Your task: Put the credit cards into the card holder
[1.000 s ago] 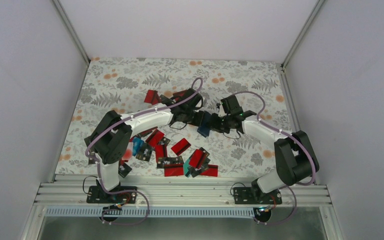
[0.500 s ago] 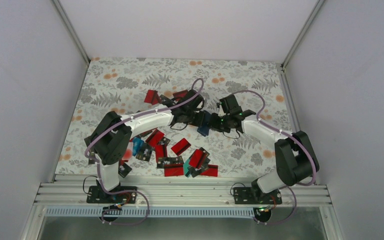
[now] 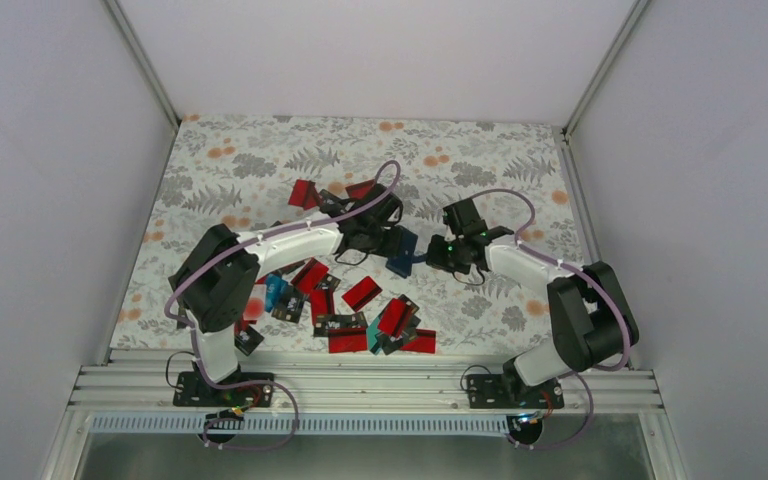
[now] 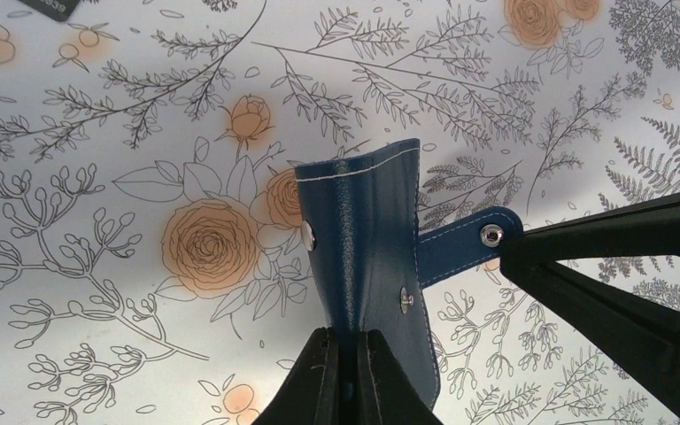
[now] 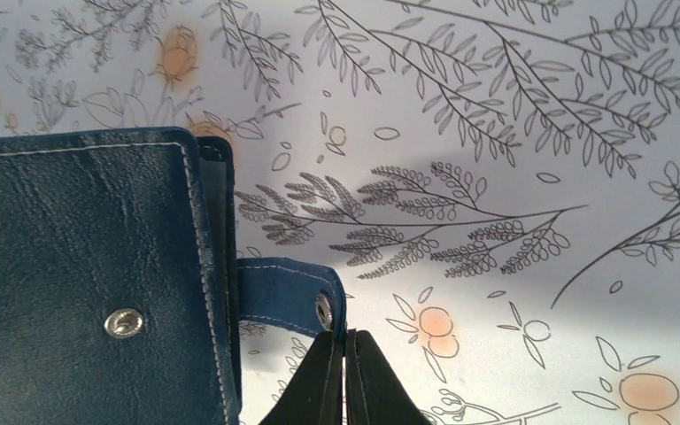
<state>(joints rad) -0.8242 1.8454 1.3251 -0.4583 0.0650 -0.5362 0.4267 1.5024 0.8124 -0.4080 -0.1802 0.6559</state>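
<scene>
Left end effector (image 4: pixel 347 372) is clamped on the bottom edge of the holder (image 4: pixel 363 230), its two fingers pressed close with the navy leather pinched between them. In the left wrist view the holder stands up from those fingers at centre frame, white stitching along its edges and two metal studs on its face. Its tab (image 4: pixel 460 243) sticks out to the right, a snap at its end. Right end effector (image 5: pixel 345 372) is closed on the tip of that tab (image 5: pixel 288 297), just beside the snap; the holder (image 5: pixel 80 266) fills the lower left of the right wrist view.

From the top camera, the holder (image 3: pixel 401 252) sits near the middle of the worktop (image 3: pixel 240 165), between the left end effector (image 3: pixel 388 240) and the right end effector (image 3: pixel 430 256).

Cards (image 3: pixel 362 293) lie scattered below and left of it, mostly red, some overlapping. A few more red ones lie above the left arm. The worktop has a floral pattern.
</scene>
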